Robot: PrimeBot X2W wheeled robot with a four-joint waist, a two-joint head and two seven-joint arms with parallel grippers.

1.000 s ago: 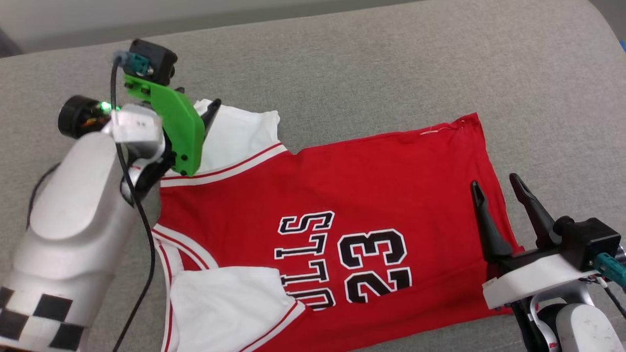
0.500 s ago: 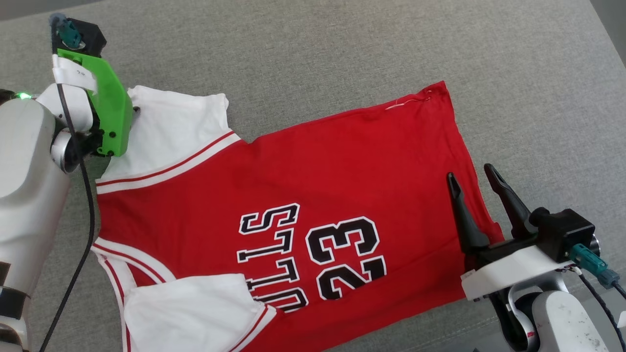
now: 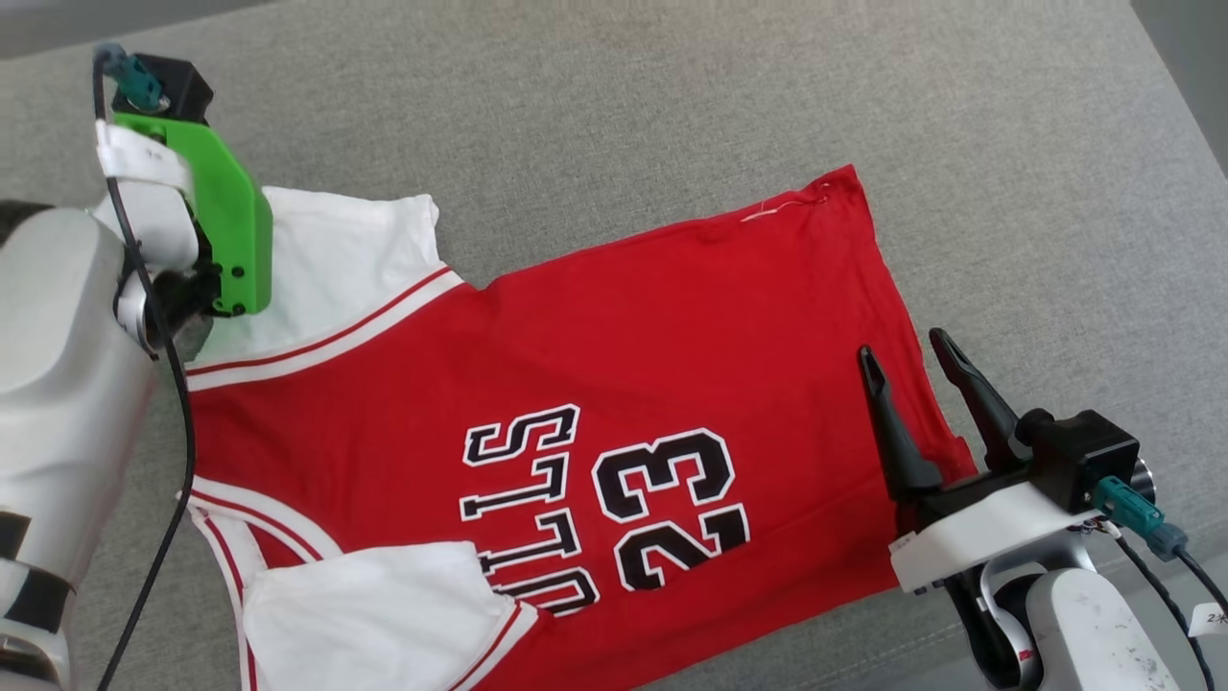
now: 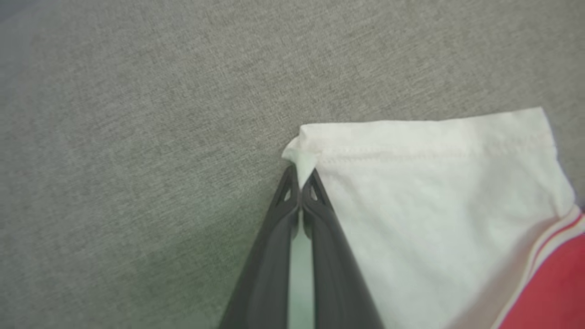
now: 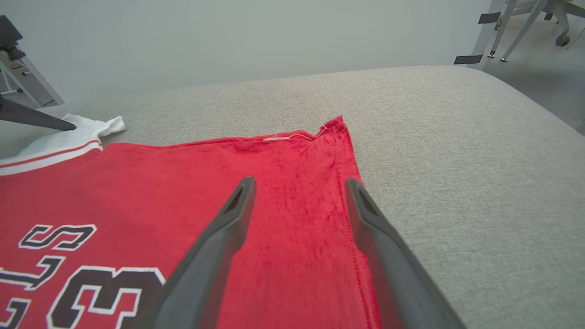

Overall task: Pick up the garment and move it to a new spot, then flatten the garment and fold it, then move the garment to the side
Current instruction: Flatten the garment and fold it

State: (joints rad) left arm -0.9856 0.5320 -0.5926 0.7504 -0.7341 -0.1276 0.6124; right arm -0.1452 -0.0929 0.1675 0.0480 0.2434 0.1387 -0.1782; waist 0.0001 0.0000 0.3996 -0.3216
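Worktop in grey fabric carried the garment spread face-up across its middle, collar toward the left edge and hem toward the right edge. Left gripper had just gone from wide to shut, and its jaws now pinched the outer corner of the far white sleeve. That looked like a hold for tugging the sleeve flat. Right gripper hovered over the hem, jaws spread wide and holding nothing. In the way, the near sleeve lay flopped over the lettering and likely needed smoothing before any fold.
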